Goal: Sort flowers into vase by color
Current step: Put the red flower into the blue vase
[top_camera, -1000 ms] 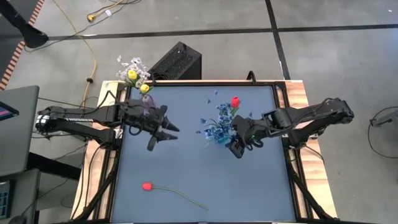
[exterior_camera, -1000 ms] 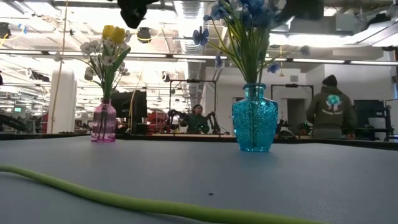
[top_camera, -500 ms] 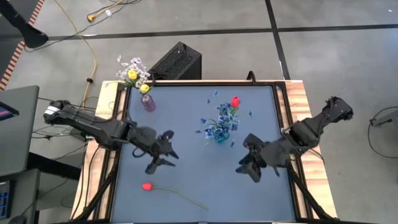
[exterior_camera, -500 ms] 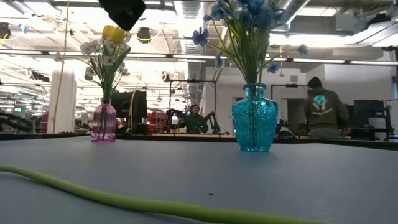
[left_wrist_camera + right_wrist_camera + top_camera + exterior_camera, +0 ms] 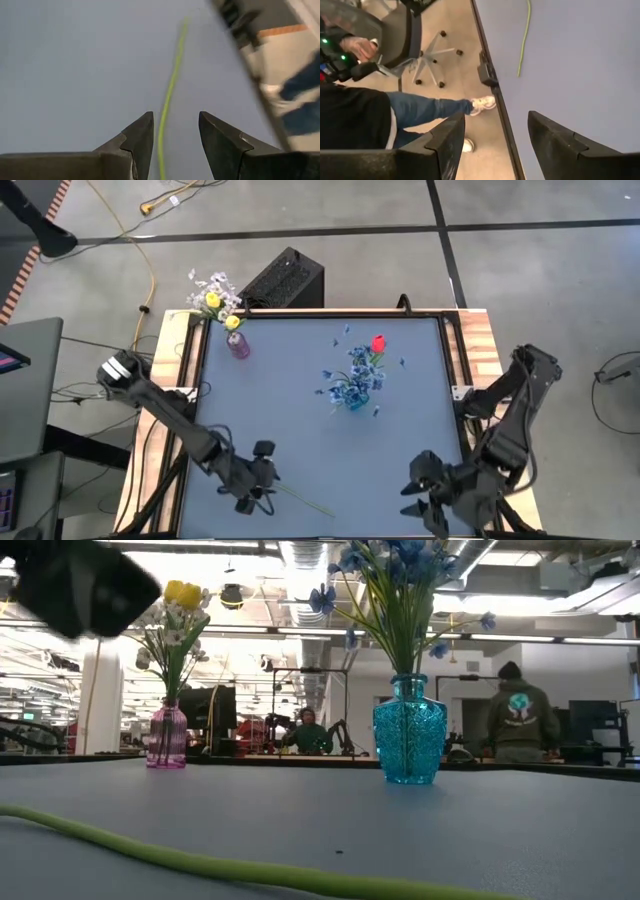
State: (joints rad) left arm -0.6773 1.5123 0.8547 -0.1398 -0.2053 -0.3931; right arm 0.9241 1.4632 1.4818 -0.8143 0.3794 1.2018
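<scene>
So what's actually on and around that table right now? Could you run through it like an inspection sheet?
Surface: blue-grey table top, wooden edges.
Job's things: pink vase with yellow and white flowers; blue vase with blue flowers and one red tulip; a loose green stem lying near the front edge.
Grippers: left gripper open, low over the loose stem; right gripper open, at the front right corner, empty.
Cables: yellow cable on the floor.
Surroundings: black box behind the table; people in the room; a seated person nearby.
</scene>
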